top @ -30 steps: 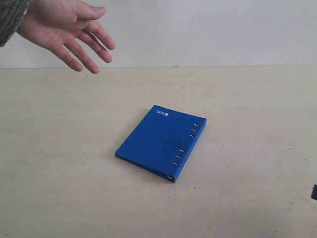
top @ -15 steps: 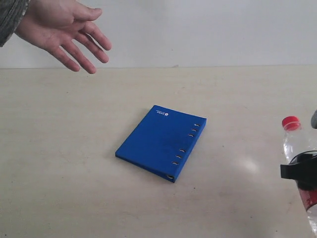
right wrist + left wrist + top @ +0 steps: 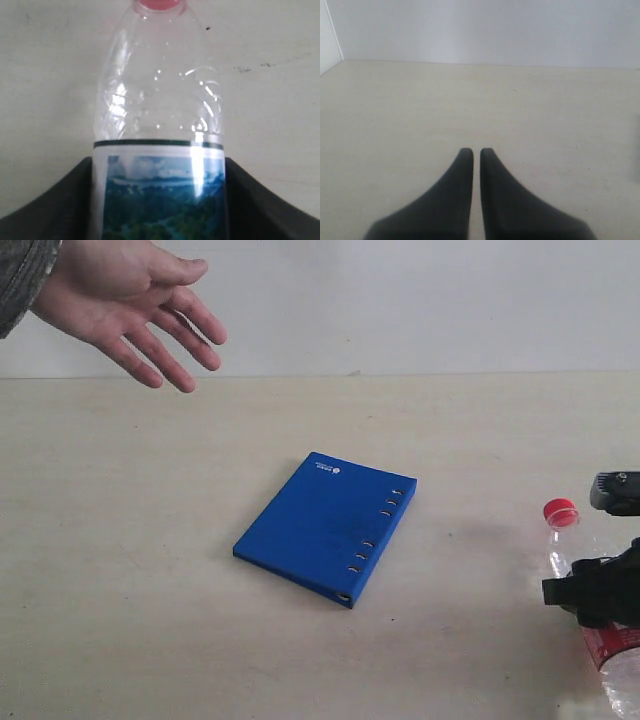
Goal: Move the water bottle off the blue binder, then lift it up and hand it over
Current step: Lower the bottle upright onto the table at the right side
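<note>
Exterior: blue binder (image 3: 327, 527) is lying flat mid-worktop (image 3: 150, 590); a person's open hand (image 3: 120, 295) is hovering far left, well apart from it; water bottle (image 3: 566, 552) is sitting tilted at the right edge, clear of the binder, with the right gripper (image 3: 592, 592) clamping its body. Left wrist: left gripper (image 3: 476, 151) is keeping its fingers clenched together over the worktop. Right wrist: fingers (image 3: 55, 205) are grasping the bottle at its label (image 3: 159, 200). Against half a second ago, the red cap (image 3: 561, 512) is sitting lower and further left; the binder is staying put.

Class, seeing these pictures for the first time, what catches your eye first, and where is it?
The bright blue binder lies flat, mid-table. At the exterior view's right edge the right gripper clasps the water bottle, clear of it. An open hand hovers top left.
</note>
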